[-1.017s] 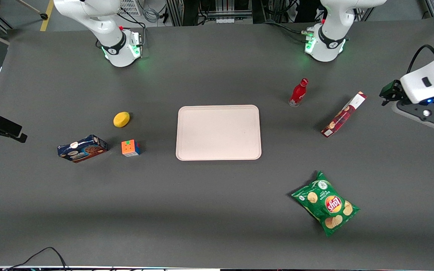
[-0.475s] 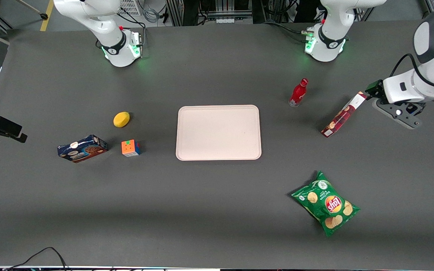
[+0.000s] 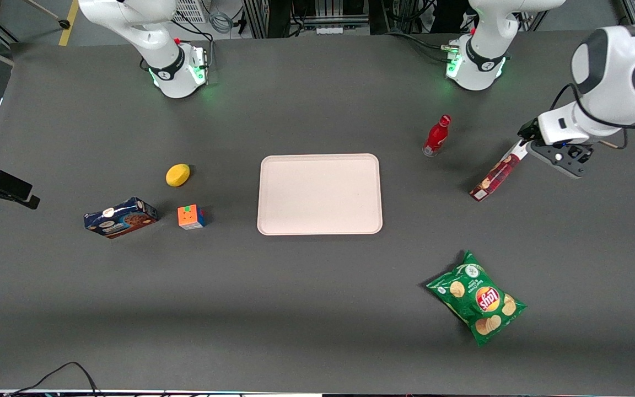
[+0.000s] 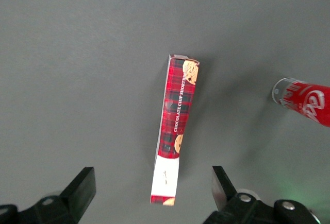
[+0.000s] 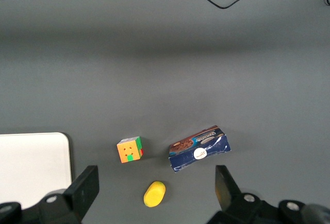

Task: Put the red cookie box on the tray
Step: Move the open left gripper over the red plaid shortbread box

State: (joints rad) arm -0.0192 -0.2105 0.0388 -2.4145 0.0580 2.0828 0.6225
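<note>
The red cookie box lies flat on the table toward the working arm's end, a long plaid carton with one white end. My gripper hangs over that white end. It is open, one finger on each side of the carton, well apart from it and touching nothing. The pale pink tray sits empty at the middle of the table, and its corner shows in the right wrist view.
A red bottle stands beside the box, farther from the front camera. A green chip bag lies nearer the camera. Toward the parked arm's end are a blue cookie box, a colour cube and a yellow lemon-shaped thing.
My gripper has travelled in from the table's edge toward the tray and now covers the box's white end. The box and the other things have not moved.
</note>
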